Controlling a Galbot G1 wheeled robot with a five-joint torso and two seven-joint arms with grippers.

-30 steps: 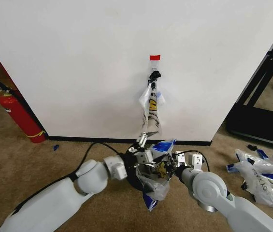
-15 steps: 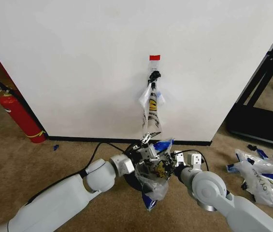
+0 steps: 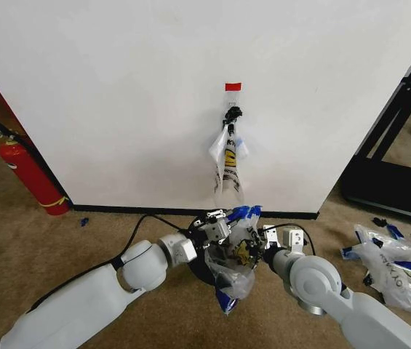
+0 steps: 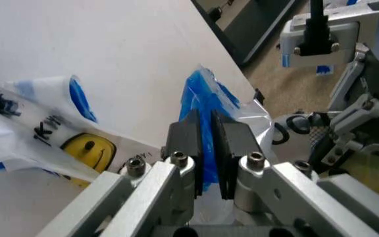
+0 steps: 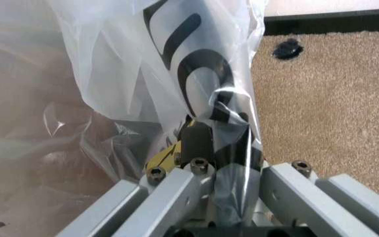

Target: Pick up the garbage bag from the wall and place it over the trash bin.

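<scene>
— Two bags, then? What else is around you?

— Two with the smiley print, yes. One hangs flat against the white wall (image 3: 118, 87) from a small black hook (image 3: 233, 113), under a red tape rectangle (image 3: 233, 86), with its lower end just above the black baseboard (image 3: 154, 210). A red fire extinguisher (image 3: 27, 174) stands on the brown carpet (image 3: 45, 247) at the wall's left edge. A heap of white bags with black lettering and blue patches (image 3: 394, 265) lies on the carpet to my right, near a black frame (image 3: 394, 123). A black cable (image 3: 143, 222) runs along my left arm.

— And the one you're working on?

— That garbage bag (image 3: 233, 273) is thin translucent white plastic with bold black lettering, a bit of yellow, and blue tape patches at its rim. It is low in front of me, just before the baseboard, bunched between my two arms, with the trash bin (image 3: 204, 267) showing as a dark curve right behind it.

— Where are your end effectors on it?

— My left end effector (image 4: 208, 143) has its dark pads (image 4: 191, 140) pressed together on a blue-taped fold of the rim, at the bag's upper left near the wall. My right end effector (image 5: 210, 148) is clamped on the plastic at the opposite side, the film draped over its fingers. The bag's rim spans between the two.
</scene>
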